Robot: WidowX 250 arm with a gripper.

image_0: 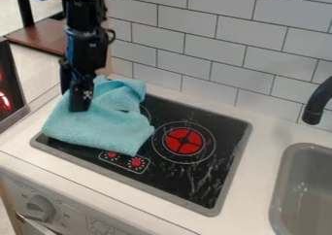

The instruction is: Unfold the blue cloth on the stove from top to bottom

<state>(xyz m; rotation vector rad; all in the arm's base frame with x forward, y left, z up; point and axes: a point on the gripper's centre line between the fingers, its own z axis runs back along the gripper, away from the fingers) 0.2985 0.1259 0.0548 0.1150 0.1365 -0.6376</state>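
The black robot gripper (pixel 81 107) hangs down from the top left, at the end of the black robot arm (pixel 84 30). Its low end is right over the left part of the soft, light blue cloth (pixel 104 127). I can't tell if the gripper is wide or narrow, or if it has hold of the cloth.

The cloth lies on the left side of the flat black stove top with a grey edge (pixel 217 207). Some of it goes past the stove's edge, onto the white counter (pixel 259 132). It is bumpy and folded over at the back. One corner points right, just beside the round red burner with a black cross (pixel 185 141). Its front edge is just behind two small red marks on the stove top (pixel 136 162). The cloth hides part of another ring on the stove.

On the right is a grey sink (pixel 280 180), with a bent black tap (pixel 313 115) near it. Behind the counter is a wall of white tiles (pixel 217 35). A round grey knob (pixel 40 207) is on the front, below the counter.
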